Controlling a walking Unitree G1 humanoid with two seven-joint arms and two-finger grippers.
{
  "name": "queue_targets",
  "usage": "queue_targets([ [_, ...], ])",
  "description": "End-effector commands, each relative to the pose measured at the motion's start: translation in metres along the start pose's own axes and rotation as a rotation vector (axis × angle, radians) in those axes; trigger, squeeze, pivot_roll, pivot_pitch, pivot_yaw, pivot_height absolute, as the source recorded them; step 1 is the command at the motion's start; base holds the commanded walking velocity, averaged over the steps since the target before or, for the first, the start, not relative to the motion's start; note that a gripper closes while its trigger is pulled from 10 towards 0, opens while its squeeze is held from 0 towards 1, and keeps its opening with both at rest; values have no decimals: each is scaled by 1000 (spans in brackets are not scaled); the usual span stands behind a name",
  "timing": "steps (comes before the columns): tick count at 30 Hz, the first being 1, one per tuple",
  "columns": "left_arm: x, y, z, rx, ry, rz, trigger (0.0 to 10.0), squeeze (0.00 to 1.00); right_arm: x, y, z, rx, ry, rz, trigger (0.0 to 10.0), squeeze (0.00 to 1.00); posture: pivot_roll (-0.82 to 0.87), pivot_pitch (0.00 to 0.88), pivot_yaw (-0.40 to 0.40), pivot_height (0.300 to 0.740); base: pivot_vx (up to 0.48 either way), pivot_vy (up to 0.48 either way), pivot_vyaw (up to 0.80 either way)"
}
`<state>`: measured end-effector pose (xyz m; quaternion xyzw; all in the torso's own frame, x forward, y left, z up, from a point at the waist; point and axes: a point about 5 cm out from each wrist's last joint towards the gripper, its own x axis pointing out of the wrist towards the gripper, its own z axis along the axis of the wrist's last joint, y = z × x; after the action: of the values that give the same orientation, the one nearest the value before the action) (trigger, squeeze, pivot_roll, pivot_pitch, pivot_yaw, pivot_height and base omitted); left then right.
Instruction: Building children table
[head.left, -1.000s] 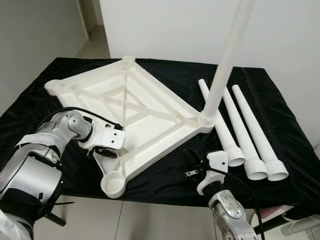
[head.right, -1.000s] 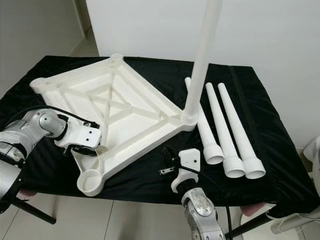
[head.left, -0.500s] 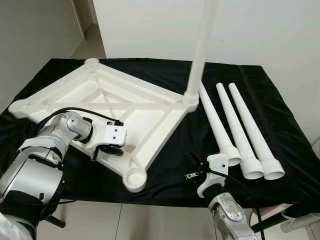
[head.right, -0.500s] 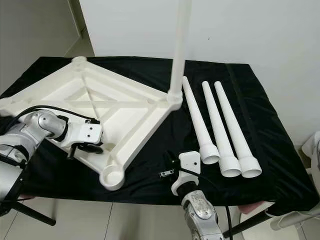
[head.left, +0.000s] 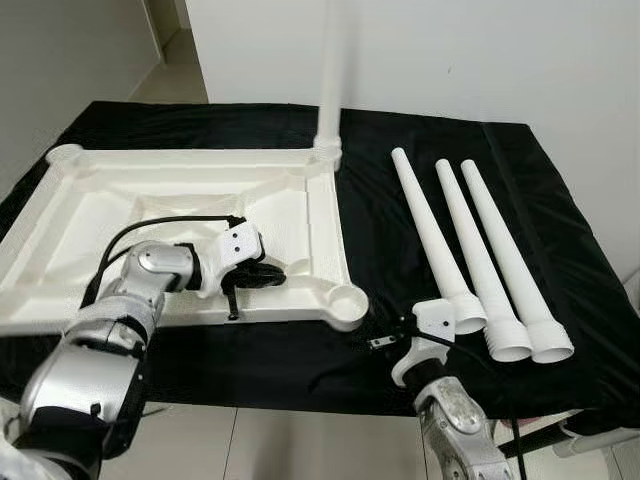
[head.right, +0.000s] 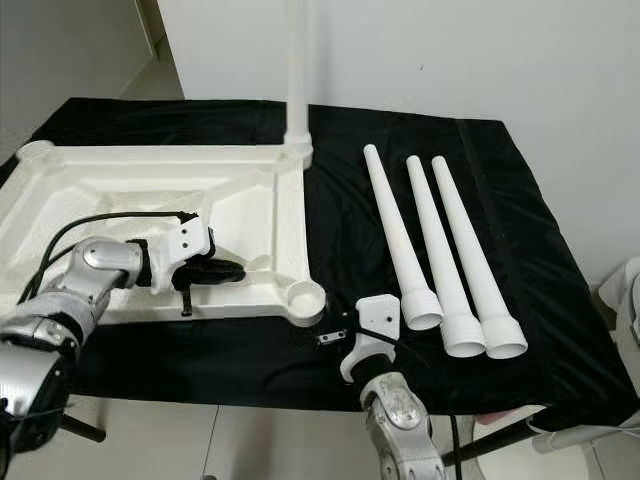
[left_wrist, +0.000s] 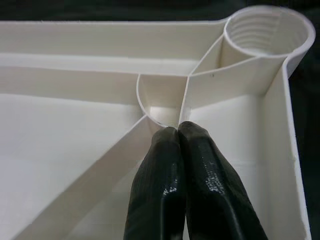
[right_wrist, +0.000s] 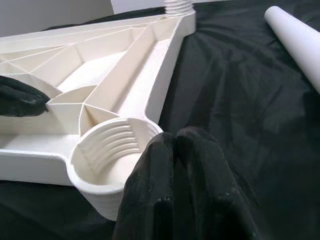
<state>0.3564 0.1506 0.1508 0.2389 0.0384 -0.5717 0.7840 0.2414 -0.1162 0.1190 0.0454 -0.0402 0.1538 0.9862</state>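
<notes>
White moulded plastic made up the tabletop (head.left: 180, 215), which lay underside up on the black cloth (head.left: 400, 230), its ribs and diagonal braces exposed. One leg (head.left: 330, 70) already stood upright in the far corner socket at about 12 o'clock. The near corner socket (head.left: 347, 299), threaded inside, sat open at roughly 5 o'clock of the slab.

The left gripper (left_wrist: 177, 131) had its two black fingers pressed together, tips pushed against a diagonal rib just behind that open socket; whether a thin rib edge sat between the pads could not be made out. The right gripper (right_wrist: 175, 145) hovered low over the cloth with fingers closed on nothing, just beside the open socket.

Three loose legs (head.left: 465, 250) lay side by side at 3 o'clock, flared ends toward the robot, well apart from the slab.

The slab looked stiff and light but broad, likely to pivot or slide on the cloth; the ribs near a corner seemed the surest hold. The legs looked smooth, tapered and prone to roll, best taken near the wide end.
</notes>
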Motion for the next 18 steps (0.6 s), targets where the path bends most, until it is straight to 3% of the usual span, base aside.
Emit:
queue_targets([
  [1,6,8,2,-30,-54,258,1961,0,1,7,-6,19,29,37,10000,0,-78,67,10,740,0,0,0],
  [2,12,2,3,-38,-66,232,10000,0,2,7,-6,18,30,43,10000,0,-75,66,4,740,0,0,0],
  [4,19,-5,7,-12,-94,194,10000,0,3,7,-6,18,30,47,10000,0,-74,65,2,740,0,0,0],
  [5,20,-5,8,-39,-105,183,10000,933,4,7,-6,16,29,50,10000,0,-72,64,0,740,0,0,0],
  [6,18,-1,11,-65,-121,185,10000,1000,4,6,-6,14,29,53,10000,0,-72,64,0,740,0,0,0],
  [9,16,2,12,-86,-132,187,10000,1000,4,6,-5,12,29,55,10000,0,-72,64,0,740,0,0,0],
  [13,7,9,28,-44,-189,196,10000,1000,6,5,-5,11,28,57,10000,0,-69,60,-6,740,0,0,0],
  [14,3,12,36,-33,-221,213,10000,0,6,5,-5,11,28,57,10000,0,-64,54,-9,740,0,0,0],
  [16,3,12,36,-33,-221,213,10000,0,6,5,-5,11,28,57,10000,0,-64,54,-9,740,0,0,0],
  [18,-6,19,48,-43,-278,277,10000,0,8,4,-5,12,23,56,10000,0,-62,50,-9,740,0,0,0],
])
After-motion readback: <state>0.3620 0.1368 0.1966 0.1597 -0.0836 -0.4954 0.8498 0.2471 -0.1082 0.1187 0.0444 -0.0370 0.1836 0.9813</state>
